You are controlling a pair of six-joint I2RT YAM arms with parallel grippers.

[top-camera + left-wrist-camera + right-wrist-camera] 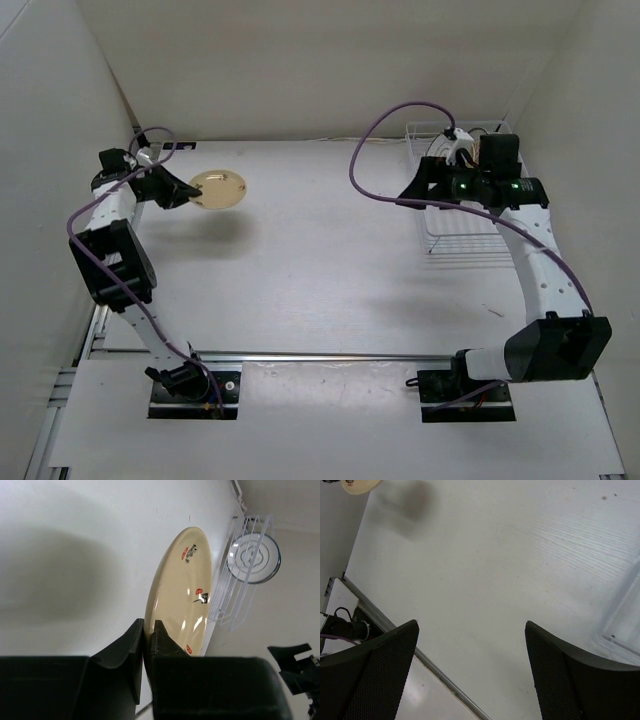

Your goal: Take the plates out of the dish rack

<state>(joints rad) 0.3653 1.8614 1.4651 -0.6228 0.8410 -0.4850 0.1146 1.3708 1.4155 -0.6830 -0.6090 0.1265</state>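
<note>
Left hand point(148, 626) clamps cream plate point(181, 580) rim — right hand point(471, 626) agape.

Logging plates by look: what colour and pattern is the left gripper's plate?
Cream-yellow plate with small red and black marks; clearest in left wrist view.

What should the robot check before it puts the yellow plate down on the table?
1. Left fingers pinch the yellow plate by its rim: ok.
2. Table under the plate is bare: ok.
3. Height of the plate above the table: cannot tell.
4. Right fingers open, by the dish rack, far from the left arm: ok.
5. Rack emptied: not ok, a white plate stands in it.
</note>
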